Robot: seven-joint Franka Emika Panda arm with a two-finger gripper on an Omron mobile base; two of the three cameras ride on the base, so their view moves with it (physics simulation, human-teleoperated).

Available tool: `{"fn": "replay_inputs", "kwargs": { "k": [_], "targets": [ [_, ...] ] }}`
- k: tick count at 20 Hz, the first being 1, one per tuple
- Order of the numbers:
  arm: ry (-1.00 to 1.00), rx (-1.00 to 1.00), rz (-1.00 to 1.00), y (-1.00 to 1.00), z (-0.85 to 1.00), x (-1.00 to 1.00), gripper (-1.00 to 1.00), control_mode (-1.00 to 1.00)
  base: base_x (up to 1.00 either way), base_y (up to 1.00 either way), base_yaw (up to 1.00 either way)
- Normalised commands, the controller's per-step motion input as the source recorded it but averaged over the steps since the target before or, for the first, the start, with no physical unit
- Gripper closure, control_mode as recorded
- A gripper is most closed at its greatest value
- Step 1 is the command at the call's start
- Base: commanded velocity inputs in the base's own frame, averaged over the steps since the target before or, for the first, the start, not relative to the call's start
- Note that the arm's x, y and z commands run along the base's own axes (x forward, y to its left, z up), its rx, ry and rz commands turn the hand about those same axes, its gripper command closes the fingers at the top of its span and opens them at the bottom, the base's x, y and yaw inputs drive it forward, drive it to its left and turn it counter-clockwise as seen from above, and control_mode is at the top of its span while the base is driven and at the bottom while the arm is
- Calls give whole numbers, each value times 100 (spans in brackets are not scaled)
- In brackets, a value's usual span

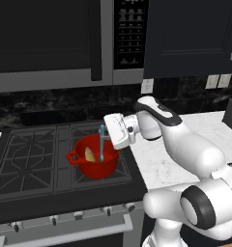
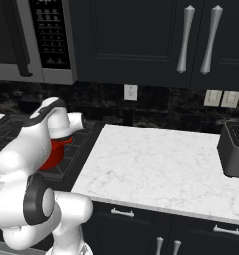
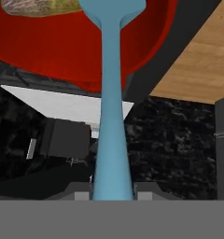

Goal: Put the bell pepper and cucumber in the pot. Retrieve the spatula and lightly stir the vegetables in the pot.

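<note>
One red pot (image 1: 94,164) sits on the stove (image 1: 36,159). One gripper (image 1: 104,136), at the pot's 1 o'clock, pinches one blue spatula (image 1: 102,143) dipping inside beside one pale cucumber.

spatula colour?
Light blue spatula, held by the gripper with its blade in the red pot. Clearest in the hand view.

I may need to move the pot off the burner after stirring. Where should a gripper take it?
Grip the red pot by the loop handle on its left rim, coming from the left. That handle juts clear, while the spatula stands inside, held by the gripper.
</note>
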Motion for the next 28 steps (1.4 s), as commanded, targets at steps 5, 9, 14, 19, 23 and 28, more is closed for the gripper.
{"fn": "replay_inputs", "kwargs": {
  "k": [5,9,14,19,23,28],
  "targets": [
    [-1,-9,4,0,-36,0,100,-100,0,0,0],
    [-13,-12,7,0,-13,7,100,-100,0,0,0],
    [-23,-12,13,0,-12,26,100,-100,0,0,0],
    [-25,-4,20,0,-13,31,100,-100,0,0,0],
    [-10,0,22,0,-3,-4,100,-100,0,0,0],
    [0,8,18,0,5,-53,100,-100,0,0,0]
  ]
}}
